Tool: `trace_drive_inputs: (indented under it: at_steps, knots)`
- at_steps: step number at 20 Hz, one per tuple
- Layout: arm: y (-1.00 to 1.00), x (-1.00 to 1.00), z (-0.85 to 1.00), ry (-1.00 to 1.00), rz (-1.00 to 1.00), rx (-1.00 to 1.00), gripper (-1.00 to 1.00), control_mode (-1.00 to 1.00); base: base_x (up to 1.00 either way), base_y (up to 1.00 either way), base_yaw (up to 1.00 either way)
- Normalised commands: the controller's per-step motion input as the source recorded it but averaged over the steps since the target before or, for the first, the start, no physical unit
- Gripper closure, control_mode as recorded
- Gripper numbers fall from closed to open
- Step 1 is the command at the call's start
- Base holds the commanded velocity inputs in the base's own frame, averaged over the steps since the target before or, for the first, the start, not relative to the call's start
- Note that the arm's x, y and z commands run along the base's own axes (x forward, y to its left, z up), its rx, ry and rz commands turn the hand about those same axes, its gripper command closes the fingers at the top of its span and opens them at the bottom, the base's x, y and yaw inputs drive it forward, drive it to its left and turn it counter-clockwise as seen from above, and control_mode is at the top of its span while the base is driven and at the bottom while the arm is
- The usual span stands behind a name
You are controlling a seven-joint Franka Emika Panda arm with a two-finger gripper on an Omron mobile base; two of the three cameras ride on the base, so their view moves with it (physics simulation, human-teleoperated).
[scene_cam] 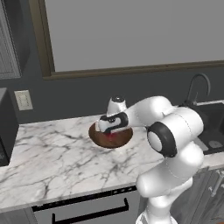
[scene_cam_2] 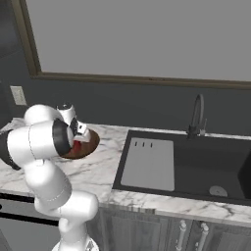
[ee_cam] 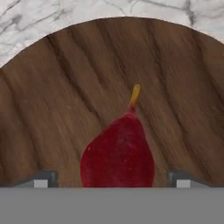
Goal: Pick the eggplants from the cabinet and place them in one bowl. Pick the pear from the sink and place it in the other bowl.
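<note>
1. Marble counter [scene_cam: 57,153] carries the dark wooden bowl [scene_cam: 101,139].
2. The pear [ee_cam: 117,155] lies in that bowl, between the gripper [ee_cam: 111,178] fingers, which stand wide, clear of it.
3. Best lift straight up, avoiding nudging the fruit.

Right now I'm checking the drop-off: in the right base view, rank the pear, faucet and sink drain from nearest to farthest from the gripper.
1. Pear, in the brown bowl under the open gripper.
2. Faucet, behind the sink, to the right.
3. Drain, far right in the basin.
</note>
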Motion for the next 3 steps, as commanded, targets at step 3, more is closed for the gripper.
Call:
trace_drive_inputs:
  at_steps: [3]
  knots:
    - [0.00, -0.53, 0.79, -0.17, 0.00, 0.00, -1.00, -1.00, 0.00, 0.00, 0.00]
